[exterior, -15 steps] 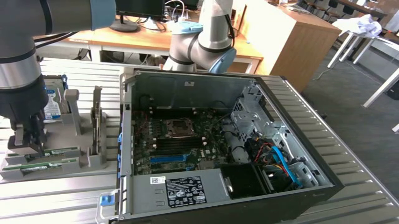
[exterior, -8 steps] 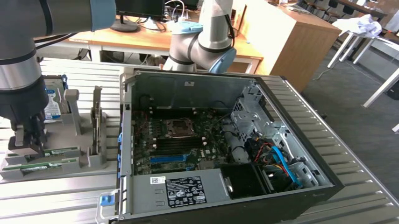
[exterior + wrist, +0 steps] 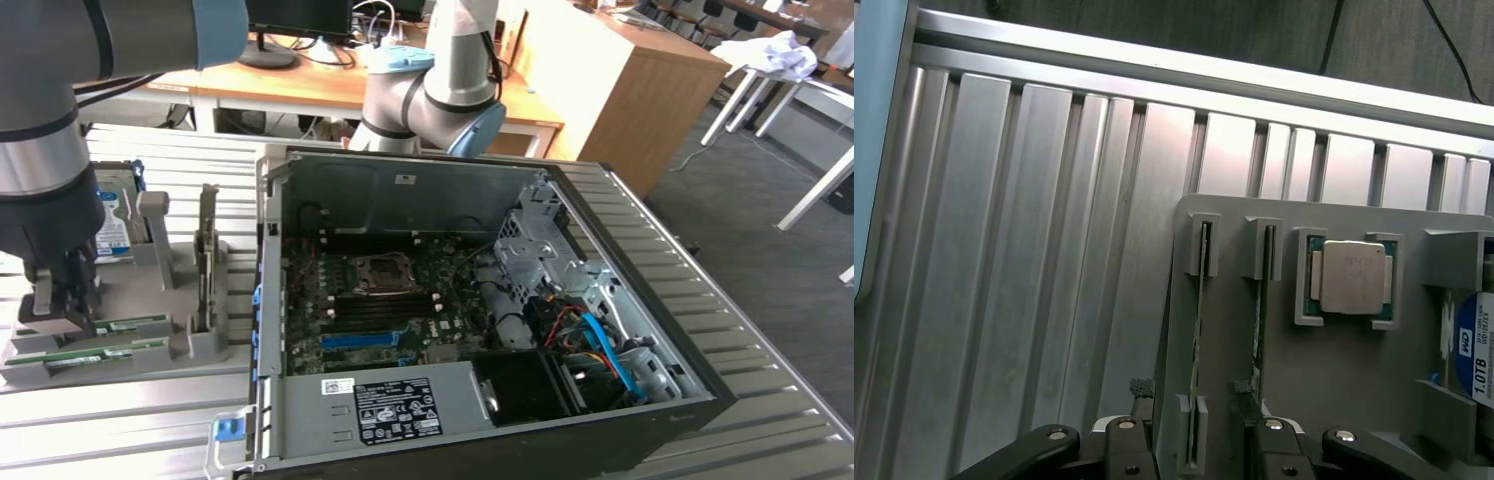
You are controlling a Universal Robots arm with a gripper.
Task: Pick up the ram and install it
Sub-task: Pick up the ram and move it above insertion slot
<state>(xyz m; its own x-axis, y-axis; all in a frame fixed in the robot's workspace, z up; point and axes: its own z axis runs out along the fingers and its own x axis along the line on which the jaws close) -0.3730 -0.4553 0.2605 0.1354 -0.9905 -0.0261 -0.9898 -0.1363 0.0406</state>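
My arm behind the computer case is silver-grey tubing with rounded joints under pale blue caps, and a black cable hugs its upper tube. To the exterior view's left of the case, the segment runs from blue to black to a silver band. The end effector is black, its linkage bars pinned with round silver screws and tipped with small ribbed fingertip pads.
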